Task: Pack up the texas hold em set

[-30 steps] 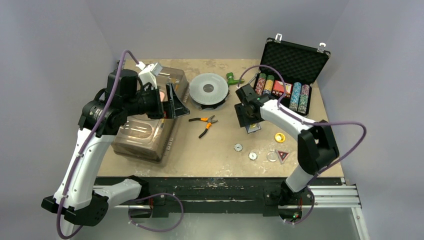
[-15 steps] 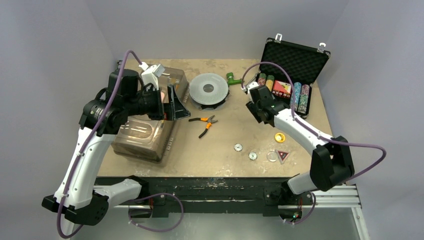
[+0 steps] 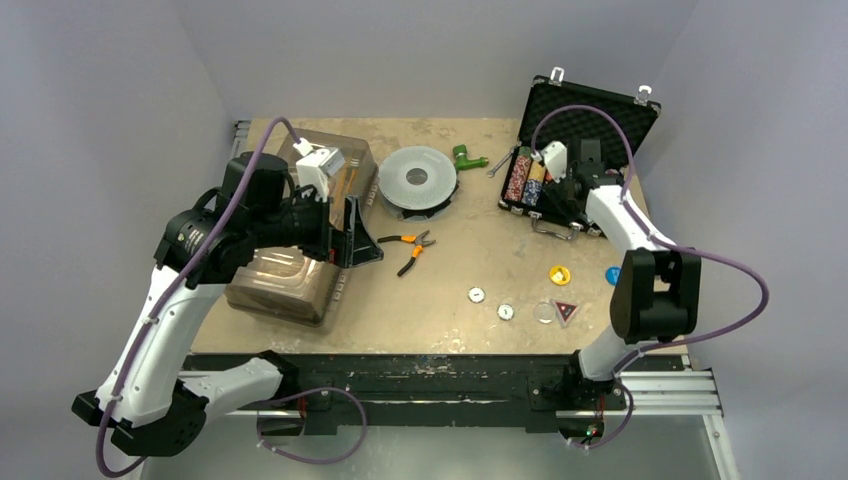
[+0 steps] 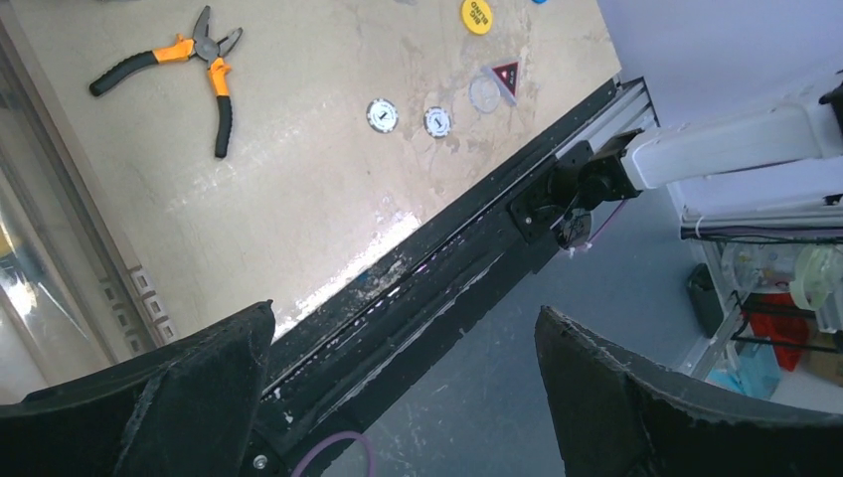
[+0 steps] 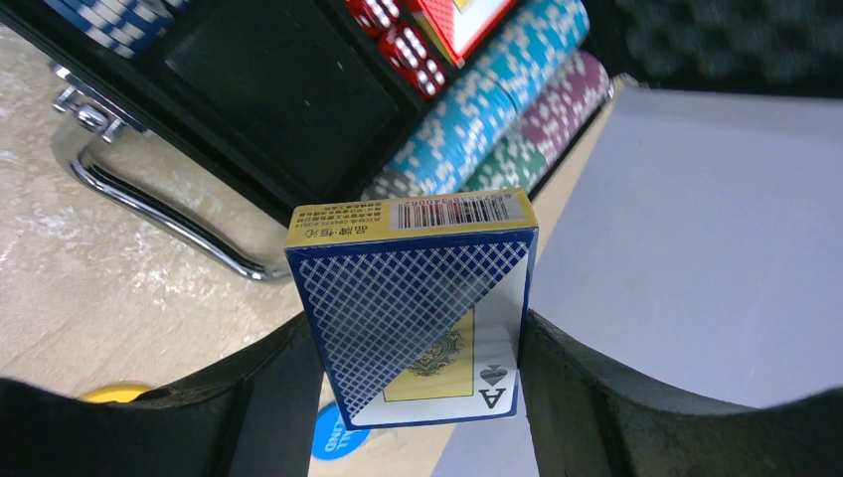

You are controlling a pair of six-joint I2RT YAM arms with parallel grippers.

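The black briefcase (image 3: 590, 115) stands open at the back right, foam lid up. In it lie rows of multicoloured chips (image 5: 477, 109), red dice (image 5: 398, 40) and an empty black slot (image 5: 278, 99). My right gripper (image 5: 418, 328) is shut on a blue card deck (image 5: 413, 288) and hovers just over the case's front right corner, near the metal handle (image 5: 149, 199). In the top view the right gripper (image 3: 575, 195) hides part of the tray. My left gripper (image 3: 350, 230) hangs open and empty beside the clear bin.
On the table lie a yellow button (image 3: 559, 273), a blue button (image 3: 613, 273), a triangular button (image 3: 566, 310), a clear disc (image 3: 543, 313) and two loose chips (image 3: 476, 294). Orange pliers (image 3: 410, 245), a grey disc spool (image 3: 418, 178) and the clear bin (image 3: 290, 270) sit further left.
The right arm has swung from the table's middle back and right to the case, carrying the deck. The blue button is now uncovered. The left arm shifted slightly.
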